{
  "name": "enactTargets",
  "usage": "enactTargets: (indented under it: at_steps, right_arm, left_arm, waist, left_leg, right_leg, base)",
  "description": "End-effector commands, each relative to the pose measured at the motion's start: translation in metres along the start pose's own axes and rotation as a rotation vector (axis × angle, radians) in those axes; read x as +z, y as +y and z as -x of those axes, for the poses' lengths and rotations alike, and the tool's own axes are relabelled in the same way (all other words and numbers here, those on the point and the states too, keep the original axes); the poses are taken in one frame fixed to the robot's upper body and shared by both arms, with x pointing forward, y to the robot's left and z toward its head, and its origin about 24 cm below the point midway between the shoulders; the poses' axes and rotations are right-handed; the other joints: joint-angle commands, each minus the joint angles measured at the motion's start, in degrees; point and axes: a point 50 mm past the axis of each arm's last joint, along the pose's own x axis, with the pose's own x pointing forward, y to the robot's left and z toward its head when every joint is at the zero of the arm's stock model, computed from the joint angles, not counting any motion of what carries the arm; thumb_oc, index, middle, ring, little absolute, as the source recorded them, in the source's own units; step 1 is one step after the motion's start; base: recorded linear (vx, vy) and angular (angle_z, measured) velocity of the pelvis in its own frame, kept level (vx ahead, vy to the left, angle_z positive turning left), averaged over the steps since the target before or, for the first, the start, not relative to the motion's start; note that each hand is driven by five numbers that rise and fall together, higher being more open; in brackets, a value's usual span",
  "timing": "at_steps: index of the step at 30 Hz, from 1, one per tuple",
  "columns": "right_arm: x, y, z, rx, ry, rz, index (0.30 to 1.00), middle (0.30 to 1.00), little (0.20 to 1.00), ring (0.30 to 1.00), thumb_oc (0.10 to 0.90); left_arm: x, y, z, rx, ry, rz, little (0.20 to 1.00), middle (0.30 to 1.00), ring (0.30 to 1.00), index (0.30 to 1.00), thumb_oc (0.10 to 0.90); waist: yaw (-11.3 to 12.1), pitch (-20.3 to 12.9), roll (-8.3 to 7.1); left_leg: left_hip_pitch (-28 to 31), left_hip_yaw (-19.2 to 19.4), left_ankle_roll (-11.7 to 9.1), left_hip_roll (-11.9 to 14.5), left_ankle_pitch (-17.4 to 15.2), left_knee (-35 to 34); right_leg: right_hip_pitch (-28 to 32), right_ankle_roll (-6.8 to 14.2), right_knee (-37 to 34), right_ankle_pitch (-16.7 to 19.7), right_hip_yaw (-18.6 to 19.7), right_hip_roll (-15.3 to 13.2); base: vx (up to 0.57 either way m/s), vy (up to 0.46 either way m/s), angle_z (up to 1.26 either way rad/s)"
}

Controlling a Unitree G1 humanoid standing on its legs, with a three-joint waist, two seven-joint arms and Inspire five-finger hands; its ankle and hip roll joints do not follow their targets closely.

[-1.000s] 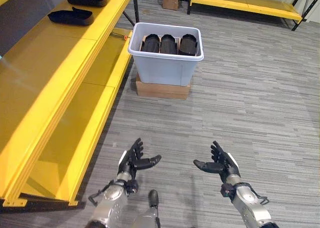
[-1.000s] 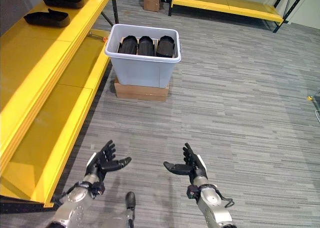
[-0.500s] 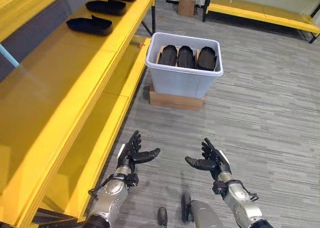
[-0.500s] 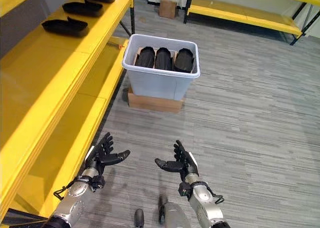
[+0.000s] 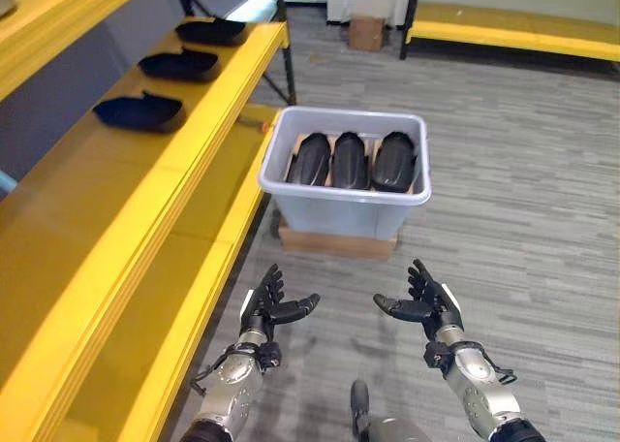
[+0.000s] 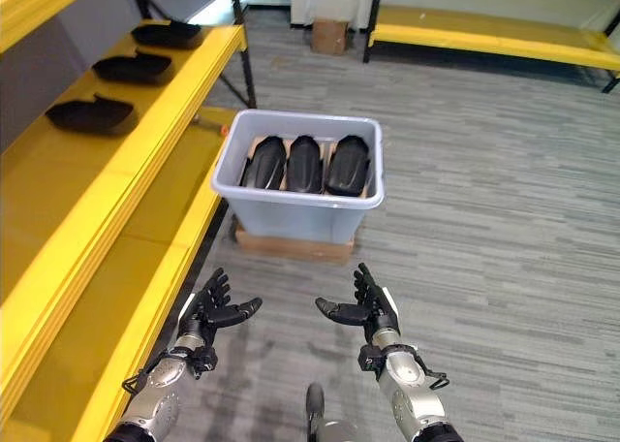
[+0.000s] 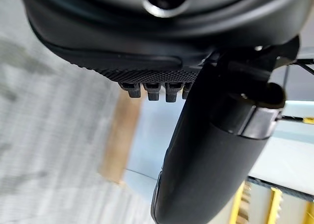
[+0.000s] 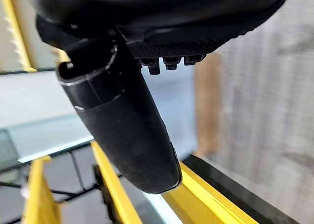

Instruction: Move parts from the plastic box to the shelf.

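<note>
A pale grey plastic box (image 5: 349,214) stands on a flat cardboard box (image 5: 334,242) on the floor ahead of me. Three black moulded parts (image 5: 352,160) lie side by side inside it. On the yellow shelf (image 5: 116,190) to the left, three similar black parts (image 5: 139,110) sit in a row towards the far end. My left hand (image 5: 263,308) and right hand (image 5: 429,306) hover low in front of the box, palms facing each other, fingers straight, holding nothing.
A lower yellow shelf level (image 5: 184,297) runs along the floor on the left, next to the box. Another yellow rack (image 5: 513,30) crosses the back of the room, with a small cardboard box (image 5: 365,32) beside it. Grey carpet lies to the right.
The camera has moved closer to the box, which now sits larger and nearer the middle of the view. Both hands keep the same open pose.
</note>
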Motion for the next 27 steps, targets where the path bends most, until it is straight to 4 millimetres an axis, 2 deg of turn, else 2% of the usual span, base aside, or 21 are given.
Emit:
enactTargets:
  at_steps: [1, 2, 5, 6, 7, 8, 10, 11, 12, 13, 15, 20, 21, 23, 25, 26, 27]
  right_arm:
    - [0.041, 0.005, -0.007, 0.035, -0.21, -0.012, 1.0, 1.0, 1.0, 1.0, 0.9]
    - [0.041, 0.002, -0.007, 0.02, -0.21, -0.01, 1.0, 1.0, 1.0, 1.0, 0.9]
    - [0.041, -0.003, -0.006, -0.008, -0.213, -0.011, 1.0, 1.0, 1.0, 1.0, 0.9]
    - [0.039, -0.004, -0.006, -0.017, -0.207, -0.012, 1.0, 1.0, 1.0, 1.0, 0.9]
    - [0.036, -0.005, -0.005, -0.025, -0.196, -0.008, 1.0, 1.0, 1.0, 1.0, 0.9]
    - [0.034, -0.005, -0.004, -0.029, -0.192, -0.003, 1.0, 1.0, 1.0, 1.0, 0.9]
    - [0.031, -0.007, -0.002, -0.032, -0.184, 0.015, 1.0, 1.0, 1.0, 1.0, 0.9]
    - [0.028, -0.008, 0.0, -0.03, -0.171, 0.031, 1.0, 1.0, 1.0, 1.0, 0.9]
    - [0.028, -0.008, 0.0, -0.03, -0.171, 0.031, 1.0, 1.0, 1.0, 1.0, 0.9]
    - [0.027, -0.006, -0.001, -0.026, -0.169, 0.027, 1.0, 1.0, 1.0, 1.0, 0.9]
    - [0.03, 0.001, -0.004, -0.001, -0.176, 0.027, 1.0, 1.0, 1.0, 1.0, 0.9]
    - [0.033, 0.007, -0.01, 0.004, -0.186, 0.013, 1.0, 1.0, 1.0, 1.0, 0.9]
    - [0.038, 0.015, -0.013, 0.031, -0.203, 0.007, 1.0, 1.0, 1.0, 1.0, 0.9]
    - [0.04, 0.02, -0.016, 0.051, -0.205, 0.015, 1.0, 1.0, 1.0, 1.0, 0.9]
    - [0.042, 0.029, -0.019, 0.086, -0.21, 0.008, 1.0, 1.0, 1.0, 1.0, 0.9]
    - [0.043, 0.032, -0.019, 0.096, -0.213, 0.001, 1.0, 1.0, 1.0, 1.0, 0.9]
    - [0.043, 0.034, -0.018, 0.105, -0.215, 0.003, 1.0, 1.0, 1.0, 1.0, 0.9]
  left_arm:
    - [0.045, -0.007, -0.007, -0.069, -0.21, -0.021, 1.0, 1.0, 1.0, 1.0, 0.9]
    - [0.044, -0.007, -0.007, -0.059, -0.206, -0.015, 1.0, 1.0, 1.0, 1.0, 0.9]
    - [0.041, -0.007, -0.005, -0.061, -0.202, -0.008, 1.0, 1.0, 1.0, 1.0, 0.9]
    - [0.04, -0.008, -0.004, -0.066, -0.197, -0.012, 1.0, 1.0, 1.0, 1.0, 0.9]
    - [0.038, -0.009, -0.004, -0.067, -0.194, -0.017, 1.0, 1.0, 1.0, 1.0, 0.9]
    - [0.037, -0.008, -0.004, -0.064, -0.191, -0.02, 1.0, 1.0, 1.0, 1.0, 0.9]
    - [0.035, -0.007, -0.002, -0.065, -0.183, -0.024, 1.0, 1.0, 1.0, 1.0, 0.9]
    - [0.033, -0.006, 0.001, -0.064, -0.182, -0.021, 1.0, 1.0, 1.0, 1.0, 0.9]
    - [0.033, -0.006, 0.001, -0.064, -0.182, -0.021, 1.0, 1.0, 1.0, 1.0, 0.9]
    - [0.033, -0.005, 0.0, -0.06, -0.181, -0.022, 1.0, 1.0, 1.0, 1.0, 0.9]
    - [0.036, -0.002, 0.0, -0.044, -0.197, -0.01, 1.0, 1.0, 1.0, 1.0, 0.9]
    - [0.044, 0.001, -0.002, -0.026, -0.225, -0.022, 1.0, 1.0, 1.0, 1.0, 0.9]
    - [0.052, 0.003, -0.003, -0.023, -0.253, -0.035, 1.0, 1.0, 1.0, 1.0, 0.9]
    - [0.056, 0.003, -0.005, -0.021, -0.264, -0.049, 1.0, 1.0, 1.0, 1.0, 0.9]
    - [0.059, 0.002, -0.007, -0.021, -0.276, -0.052, 1.0, 1.0, 1.0, 1.0, 0.9]
    - [0.06, 0.001, -0.008, -0.018, -0.278, -0.052, 1.0, 1.0, 1.0, 1.0, 0.9]
    - [0.061, 0.001, -0.008, -0.021, -0.278, -0.049, 1.0, 1.0, 1.0, 1.0, 0.9]
  waist:
    - [2.0, 0.3, -3.93]
    - [2.9, 1.1, -4.9]
    - [4.1, 1.9, -5.94]
    - [4.5, 2.0, -5.73]
    - [4.9, 1.9, -5.32]
    - [5.3, 1.7, -4.56]
    - [6.1, 1.2, -3.42]
    - [6.1, 0.7, -2.79]
    - [6.1, 0.7, -2.82]
    - [6.3, 0.6, -2.5]
    - [6.7, -0.6, -2.25]
    - [7.8, -1.8, -3.57]
    - [8.4, -2.3, -4.63]
    - [9.0, -2.6, -5.46]
    - [9.2, -2.6, -6.0]
    - [9.2, -2.4, -6.33]
    - [8.9, -2.2, -5.88]
  left_leg:
    - [-4.0, 2.6, 3.7, -1.6, 8.3, 1.0]
    - [-8.9, 4.1, 4.6, -2.1, 5.8, -1.9]
    - [-13.8, 8.1, 4.6, -1.1, 5.4, -12.9]
    - [-14.4, 8.6, 4.5, -0.9, 6.2, -20.3]
    - [-13.9, 8.2, 4.2, -1.0, 8.9, -29.5]
    - [-13.2, 7.2, 3.3, -1.1, 13.6, -38.5]
    - [-13.1, 5.4, 2.3, -1.4, 16.7, -47.7]
    - [-14.9, 4.9, 1.4, -2.0, 16.9, -48.1]
    - [-14.8, 5.0, 1.4, -2.0, 16.9, -48.1]
    - [-14.5, 6.3, 1.1, -1.7, 18.0, -48.1]
    - [-14.2, 5.9, 1.5, -1.8, 19.2, -48.1]
    - [-12.8, 7.5, 3.2, -3.0, 18.3, -47.8]
    - [-13.5, 8.4, 4.9, -3.9, 15.5, -44.6]
    - [-14.6, 9.5, 6.0, -4.8, 12.9, -40.9]
    - [-14.6, 9.4, 7.1, -5.9, 10.7, -39.4]
    - [-14.0, 9.4, 8.0, -6.9, 9.4, -39.0]
    - [-13.0, 9.1, 8.6, -7.3, 8.7, -39.3]
  right_leg:
    - [3.3, 7.1, -2.2, -0.4, 2.3, -3.4]
    - [4.5, 7.5, -2.2, -0.6, 2.9, -4.2]
    - [6.2, 8.1, -2.7, -1.4, 4.7, -4.8]
    - [6.9, 8.4, -2.8, -2.0, 5.2, -4.6]
    - [7.7, 8.7, -2.8, -2.5, 5.6, -4.2]
    - [8.8, 9.0, -2.8, -3.4, 6.2, -3.3]
    - [10.6, 9.0, -2.8, -4.9, 6.8, -2.1]
    - [12.8, 9.0, -2.8, -6.5, 7.7, -1.5]
    - [12.8, 9.0, -2.8, -6.5, 7.7, -1.5]
    - [14.1, 8.7, -2.8, -7.3, 8.4, -1.2]
    - [15.8, 8.6, -2.8, -9.2, 9.5, -1.6]
    - [17.4, 9.6, -2.3, -10.2, 10.4, -4.1]
    - [16.9, 10.5, 1.0, -10.1, 10.5, -6.1]
    - [15.2, 11.7, 5.3, -8.5, 10.2, -7.5]
    - [12.7, 13.1, 10.4, -4.8, 10.9, -7.9]
    - [11.5, 14.6, 14.2, -1.7, 10.9, -8.2]
    - [8.9, 15.1, 19.2, 1.0, 10.9, -8.1]
  base:
    - [0.21, -0.082, -0.44]
    - [0.2, -0.044, -0.29]
    - [0.2, 0.031, -0.3]
    - [0.25, 0.087, -0.28]
    - [0.31, 0.121, -0.37]
    - [0.33, 0.127, -0.25]
    - [0.4, 0.138, -0.18]
    - [0.34, 0.12, -0.22]
    - [0.36, 0.144, -0.17]
    - [0.33, 0.168, -0.29]
    - [0.42, 0.233, -0.64]
    - [0.24, 0.141, -0.44]
    - [0.27, 0.212, -0.27]
    - [0.26, 0.215, -0.09]
    - [0.18, 0.164, -0.02]
    - [0.17, 0.176, 0.03]
    - [0.15, 0.197, 0.09]
